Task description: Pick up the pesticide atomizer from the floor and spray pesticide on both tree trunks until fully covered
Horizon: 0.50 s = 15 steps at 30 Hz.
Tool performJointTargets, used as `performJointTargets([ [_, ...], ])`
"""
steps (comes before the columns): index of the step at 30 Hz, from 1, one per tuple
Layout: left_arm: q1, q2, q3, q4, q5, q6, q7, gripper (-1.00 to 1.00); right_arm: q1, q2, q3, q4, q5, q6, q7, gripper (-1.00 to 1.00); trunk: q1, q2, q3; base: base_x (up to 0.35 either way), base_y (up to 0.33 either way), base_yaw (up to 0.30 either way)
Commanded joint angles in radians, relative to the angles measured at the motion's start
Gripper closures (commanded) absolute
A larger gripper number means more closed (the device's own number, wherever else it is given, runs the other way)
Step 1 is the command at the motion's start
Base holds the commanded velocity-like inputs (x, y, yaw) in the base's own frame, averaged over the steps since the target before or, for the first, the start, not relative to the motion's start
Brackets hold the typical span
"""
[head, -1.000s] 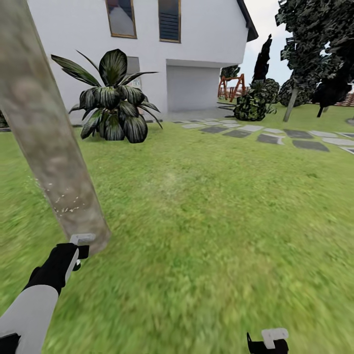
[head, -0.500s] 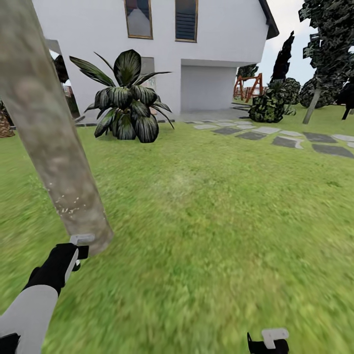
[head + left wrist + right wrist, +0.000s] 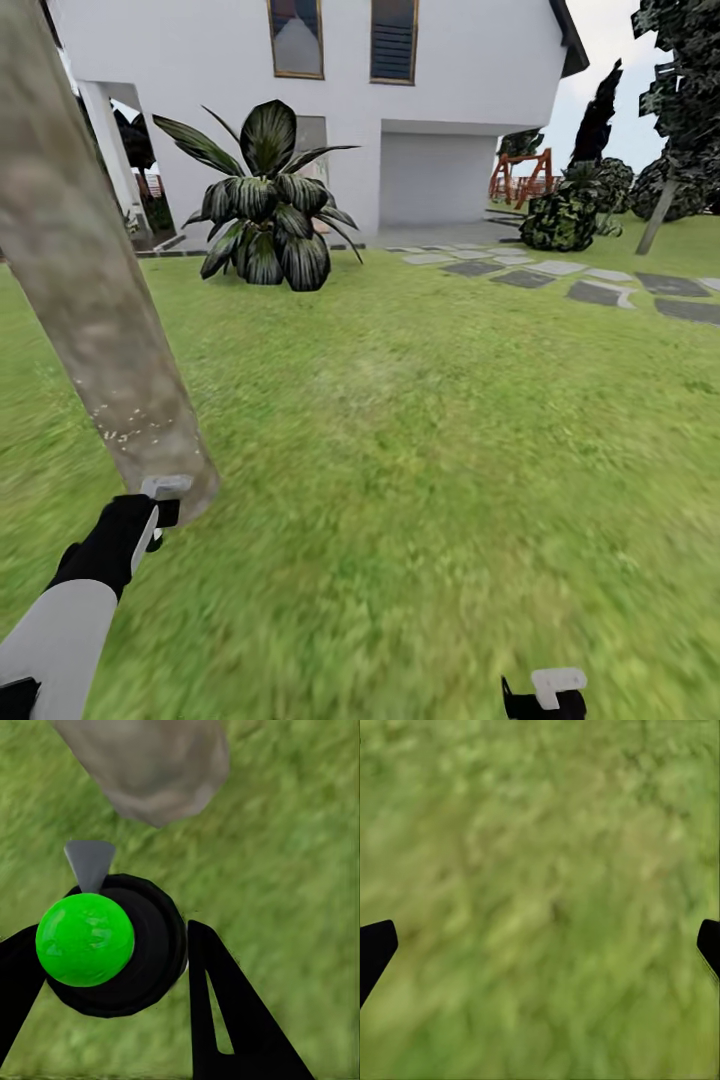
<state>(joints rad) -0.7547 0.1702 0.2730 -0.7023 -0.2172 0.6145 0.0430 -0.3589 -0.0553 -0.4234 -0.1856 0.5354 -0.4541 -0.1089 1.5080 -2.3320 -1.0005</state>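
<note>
From the head, our left gripper (image 3: 160, 500) sits just beside the base of the tree trunk (image 3: 90, 290), over the lawn (image 3: 430, 450); the house (image 3: 440, 90) stands beyond. At the left wrist, our fingers (image 3: 225, 1012) are clamped on the pesticide atomizer (image 3: 112, 945), its nozzle toward the trunk. At the right wrist, our right gripper (image 3: 540, 945) is spread wide and holds nothing, above grass.

no readable text, no labels, no brands, no numbers, no signs

Head view overlooks lawn (image 3: 430, 450); both wrist views face it closely.
</note>
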Motion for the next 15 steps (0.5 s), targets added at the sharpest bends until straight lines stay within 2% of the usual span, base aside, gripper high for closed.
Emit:
performJointTargets([
  [1, 0.000, 0.000, 0.000, 0.000, -0.001, 0.000, 0.001, 1.00, 0.000, 0.000, 0.000, 0.000, 0.000, 0.000, 0.000, -1.00, 0.000, 0.000, 0.000, 0.001, -0.270, 0.275],
  [5, 0.000, -0.003, -0.001, 0.011, 0.002, 0.001, 0.003, 1.00, 0.000, 0.000, 0.000, 0.000, 0.000, 0.000, 0.000, -1.00, 0.000, 0.000, 0.000, 0.000, -0.199, 0.278],
  [9, 0.000, -0.004, -0.003, 0.007, -0.002, 0.001, 0.003, 1.00, 0.000, 0.000, 0.000, 0.000, 0.000, 0.000, 0.000, -1.00, 0.000, 0.000, 0.000, 0.000, -0.015, 0.278],
  [12, -0.001, 0.006, -0.002, 0.014, 0.000, 0.010, -0.001, 1.00, 0.000, -0.001, 0.000, 0.000, -0.001, 0.000, 0.000, -1.00, 0.000, 0.000, 0.000, 0.000, -0.001, 0.278],
  [15, -0.002, -0.005, -0.005, 0.015, 0.003, 0.015, -0.008, 1.00, 0.000, -0.001, 0.000, 0.000, 0.000, 0.000, 0.000, -1.00, 0.000, 0.000, 0.000, 0.000, 0.000, 0.278],
])
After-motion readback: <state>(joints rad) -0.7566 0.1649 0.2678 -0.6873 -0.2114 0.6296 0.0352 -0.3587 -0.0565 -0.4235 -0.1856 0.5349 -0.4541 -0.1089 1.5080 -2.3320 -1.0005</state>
